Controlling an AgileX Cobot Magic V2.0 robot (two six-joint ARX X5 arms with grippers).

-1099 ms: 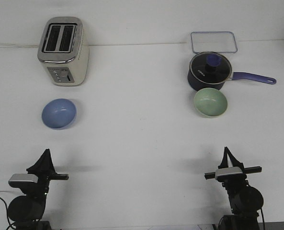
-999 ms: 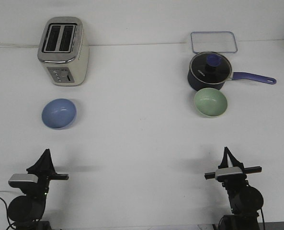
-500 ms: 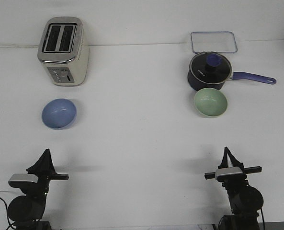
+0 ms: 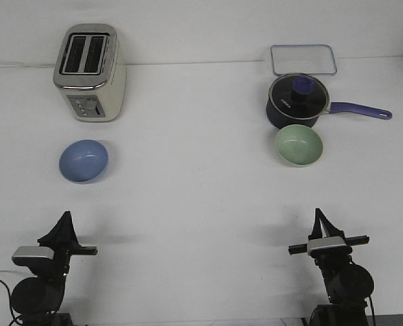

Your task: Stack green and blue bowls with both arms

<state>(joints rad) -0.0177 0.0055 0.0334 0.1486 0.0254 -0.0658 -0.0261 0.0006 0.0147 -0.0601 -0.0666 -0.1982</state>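
- Where the things sat, the counter point(image 4: 201, 197) was plain white and matte, running back to a white wall; soft shadows fell beside each arm.
- Blue bowl point(image 4: 83, 161) stood upright on the left half, in front of the toaster point(image 4: 90, 73), well apart from it; pale periwinkle, smooth, round, nothing inside.
- Green bowl point(image 4: 299, 145) stood upright on the right half, just in front of the saucepan point(image 4: 298, 101), touching or nearly so, couldn't tell which; pale sage, smooth, same size as the blue one, nothing inside.
- The two bowls were well apart, not stacked.
- Saucepan was dark navy with a glass lid, blue knob, purple handle pointing right.
- Clear rectangular tray point(image 4: 303, 60) lay behind the saucepan at the back edge.
- Toaster was cream and silver, two slots, at back left.
- Left hand point(image 4: 65, 219) was at the near edge, fingers coming to a point, drawn together, holding nothing, well short of the blue bowl.
- Right hand point(image 4: 319, 216) was at the near edge, fingers pinched to a point, holding nothing, well short of the green bowl.
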